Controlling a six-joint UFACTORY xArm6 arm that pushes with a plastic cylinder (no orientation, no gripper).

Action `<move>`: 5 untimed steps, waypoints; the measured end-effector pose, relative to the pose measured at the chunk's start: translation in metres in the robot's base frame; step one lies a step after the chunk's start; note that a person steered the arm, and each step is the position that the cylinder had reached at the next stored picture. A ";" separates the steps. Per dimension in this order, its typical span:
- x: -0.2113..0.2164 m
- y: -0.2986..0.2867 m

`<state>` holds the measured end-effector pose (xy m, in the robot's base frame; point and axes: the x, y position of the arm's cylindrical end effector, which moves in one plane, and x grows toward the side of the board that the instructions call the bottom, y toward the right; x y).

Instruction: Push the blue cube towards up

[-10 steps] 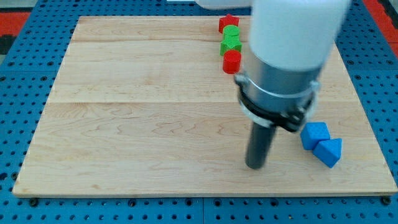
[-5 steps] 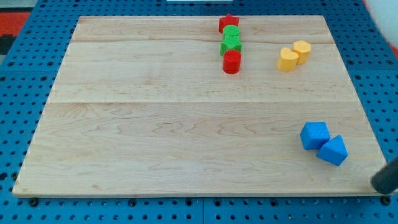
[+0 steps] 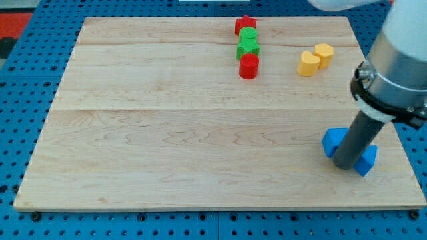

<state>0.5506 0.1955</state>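
The blue cube point(image 3: 331, 141) lies near the view's bottom right of the wooden board point(image 3: 167, 120). A second blue block point(image 3: 366, 160), wedge-like, sits just to its right and lower. My tip point(image 3: 346, 166) stands between the two blue blocks, at the cube's lower right side, and the rod covers part of both. Whether the tip touches them cannot be told.
A column of blocks stands at the view's top centre: a red block point(image 3: 245, 25), two green blocks point(image 3: 247, 42), a red cylinder point(image 3: 249, 66). Two yellow blocks point(image 3: 315, 59) lie at the top right. Blue pegboard point(image 3: 27, 100) surrounds the board.
My tip swung from the board's lower middle out to the bottom right edge, then came back in between the two blue blocks. The lower blue block has shifted slightly right.
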 end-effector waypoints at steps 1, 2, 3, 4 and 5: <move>0.000 -0.004; -0.010 -0.006; -0.036 -0.006; -0.064 -0.006; -0.074 -0.006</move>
